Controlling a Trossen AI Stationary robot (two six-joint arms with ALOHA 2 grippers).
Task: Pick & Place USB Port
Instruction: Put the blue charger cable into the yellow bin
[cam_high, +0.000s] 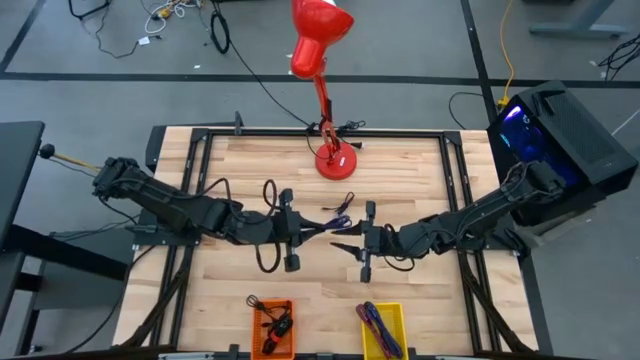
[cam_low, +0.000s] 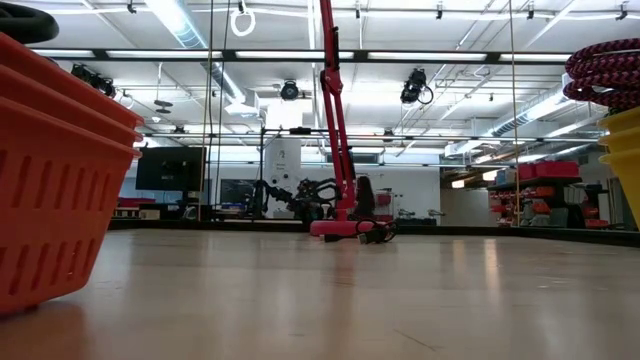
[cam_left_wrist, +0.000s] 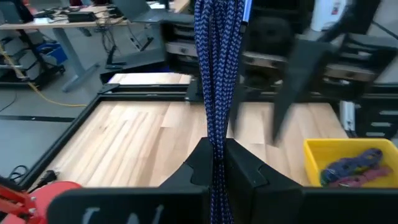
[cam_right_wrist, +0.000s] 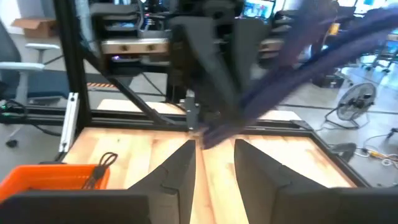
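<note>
Cable: a blue braided USB cable hangs above the middle of the tabletop, held by the left gripper only, its free end reaching toward the right one; in the high view it shows as a short bundle of blue-purple strands.
Feel: judged light, limp and floppy; the woven sleeve looks grippy rather than slippery, and it seems robust except at the plug ends, which cannot be made out here.
Where to hold: best taken on the braided run, gathered so several strands sit in the pinch; a loose end will swing and drag.
Left gripper: jaws pressed together on the cable, which runs straight up out of the pinch in the left wrist view.
Right gripper: jaws standing apart with bare wood showing between them; the cable crosses just beyond their tips, and no hold is visible.
Yellow bin: at the near edge of the tabletop, right of centre, already holding coiled coloured cables; likely the drop spot, as a judgement.
Orange bin: beside it to the left, holding dark cables.
Red lamp: its base stands at the far middle, well apart from the cable.
Risk: slack could snag a finger or trail over a bin wall.
</note>
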